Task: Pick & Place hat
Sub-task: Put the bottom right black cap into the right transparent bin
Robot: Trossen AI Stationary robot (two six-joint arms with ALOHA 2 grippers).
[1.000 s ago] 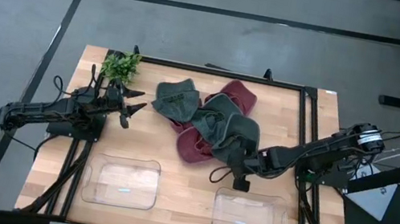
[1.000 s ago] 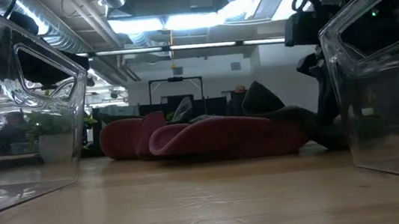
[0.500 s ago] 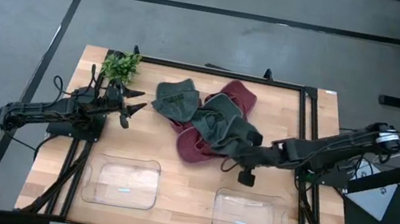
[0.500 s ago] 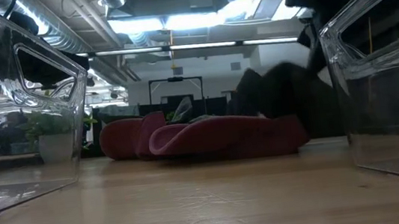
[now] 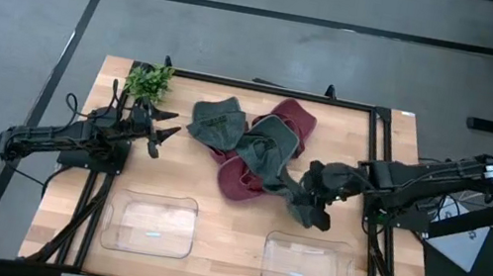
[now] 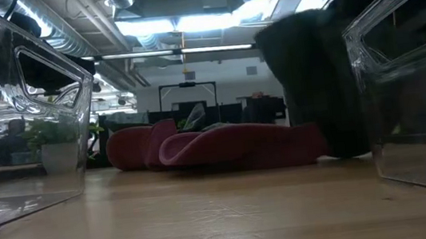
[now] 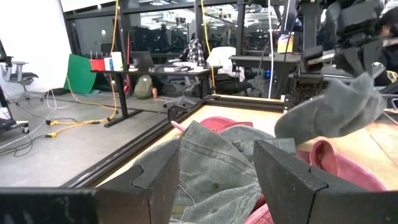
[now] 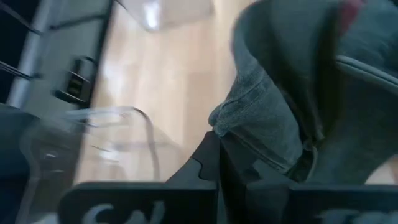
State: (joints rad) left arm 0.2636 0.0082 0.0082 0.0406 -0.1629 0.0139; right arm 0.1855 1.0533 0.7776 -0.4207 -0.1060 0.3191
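A grey-green denim hat (image 5: 304,200) hangs limp above the table, beside the heaped hats (image 5: 255,149).

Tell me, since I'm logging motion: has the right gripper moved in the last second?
Yes. The right gripper, jaws shut on a grey hat, has risen and shifted outward, away from the red hat.
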